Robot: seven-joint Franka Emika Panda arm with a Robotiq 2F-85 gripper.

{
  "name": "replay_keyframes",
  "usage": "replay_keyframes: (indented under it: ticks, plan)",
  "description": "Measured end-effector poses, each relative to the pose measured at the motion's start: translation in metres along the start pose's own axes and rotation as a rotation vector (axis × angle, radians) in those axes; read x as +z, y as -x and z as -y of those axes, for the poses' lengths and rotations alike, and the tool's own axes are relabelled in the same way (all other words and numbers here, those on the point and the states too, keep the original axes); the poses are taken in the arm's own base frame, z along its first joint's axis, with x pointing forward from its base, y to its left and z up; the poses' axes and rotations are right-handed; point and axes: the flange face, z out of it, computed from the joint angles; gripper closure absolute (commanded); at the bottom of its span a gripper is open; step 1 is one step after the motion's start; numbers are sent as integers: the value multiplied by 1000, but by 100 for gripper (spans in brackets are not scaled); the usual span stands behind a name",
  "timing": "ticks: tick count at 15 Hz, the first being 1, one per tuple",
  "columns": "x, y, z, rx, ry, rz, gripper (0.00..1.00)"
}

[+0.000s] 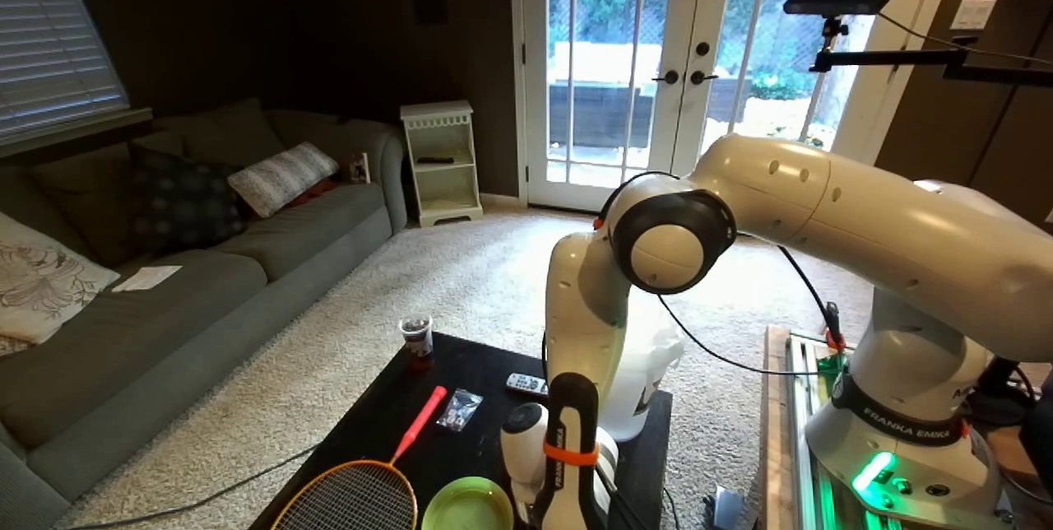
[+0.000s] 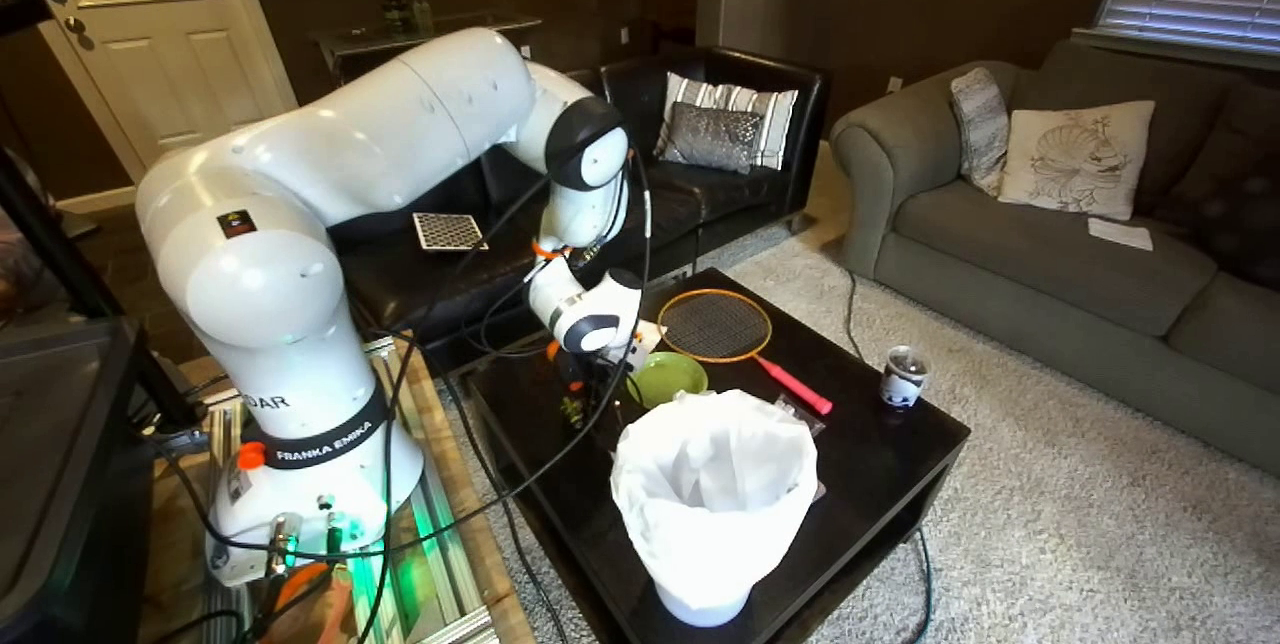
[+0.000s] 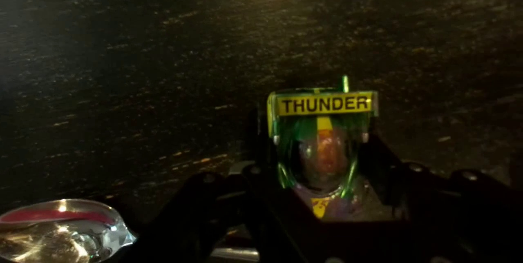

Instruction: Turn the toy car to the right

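The toy car (image 3: 322, 132) shows in the wrist view. It is green with a clear dome and a yellow THUNDER label across its far end. My gripper (image 3: 314, 142) has its dark fingers on both sides of the car, close against it, and appears shut on it. The lower part of the car is hidden behind the gripper. In an exterior view the gripper (image 2: 605, 384) is low over the black table, with a small green part of the car (image 2: 572, 411) beside it. In the opposite exterior view the car is out of view below the picture.
A shiny spoon (image 3: 61, 230) lies left of the gripper. A green bowl (image 2: 668, 379), a racket (image 2: 715, 324), a white lined bin (image 2: 715, 504) and a cup (image 2: 904, 376) stand on the black table (image 2: 880, 464). A remote (image 1: 526, 383) and small bag (image 1: 460, 410) lie there too.
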Motion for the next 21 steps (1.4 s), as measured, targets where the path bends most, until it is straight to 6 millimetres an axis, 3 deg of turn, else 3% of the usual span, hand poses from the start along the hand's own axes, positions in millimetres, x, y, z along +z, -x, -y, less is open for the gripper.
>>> replay_keyframes:
  ticks: [5, 12, 13, 19, 20, 21]
  plan:
    - [-5, -1, 5, 224, -55, -16, 68]
    - [-8, 23, 17, 514, -49, 15, 68]
    - [-9, 26, 18, 544, -46, 20, 43]
    - [-9, 34, 20, 601, -34, 35, 43]
    - [-9, 34, 19, 602, -33, 35, 68]
    - [-9, 34, 19, 603, -33, 35, 68]
